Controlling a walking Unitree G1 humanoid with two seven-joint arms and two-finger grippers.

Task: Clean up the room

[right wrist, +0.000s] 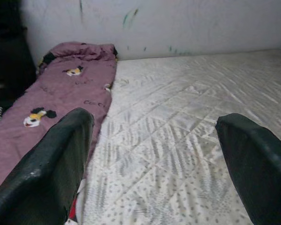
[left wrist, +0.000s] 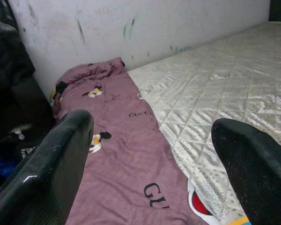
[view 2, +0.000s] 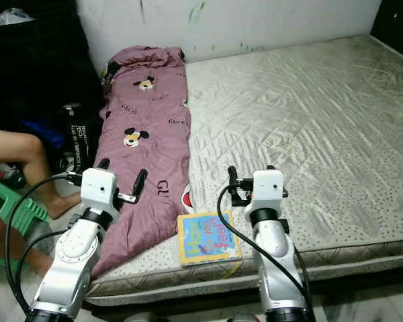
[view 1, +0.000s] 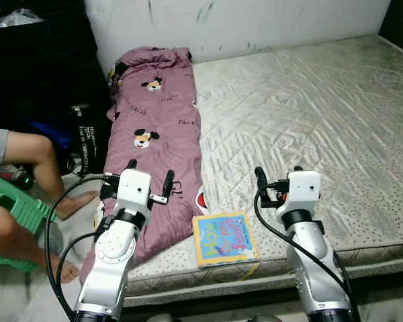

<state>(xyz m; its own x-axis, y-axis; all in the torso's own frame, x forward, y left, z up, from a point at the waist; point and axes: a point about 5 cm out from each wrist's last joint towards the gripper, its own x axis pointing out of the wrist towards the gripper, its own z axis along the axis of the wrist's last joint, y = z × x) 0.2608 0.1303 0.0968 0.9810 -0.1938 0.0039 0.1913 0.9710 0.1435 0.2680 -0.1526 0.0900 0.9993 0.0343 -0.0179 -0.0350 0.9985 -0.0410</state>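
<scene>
A long purple blanket [view 1: 154,121] with cartoon mouse prints lies along the left side of a bare quilted mattress [view 1: 309,114]. A colourful children's book [view 1: 224,239] lies flat near the mattress's front edge, beside the blanket's lower end. My left gripper [view 1: 150,169] hovers over the blanket's lower part, open and empty, with its fingers [left wrist: 61,154] spread wide. My right gripper [view 1: 278,172] is held above the mattress just behind the book, also open and empty.
A person sits at the left on a green stool [view 1: 10,201], bare legs [view 1: 37,157] and feet close to the bed's corner. Dark bags [view 1: 87,141] stand against the wall beside the bed. The stained white wall [view 1: 242,23] runs behind the mattress.
</scene>
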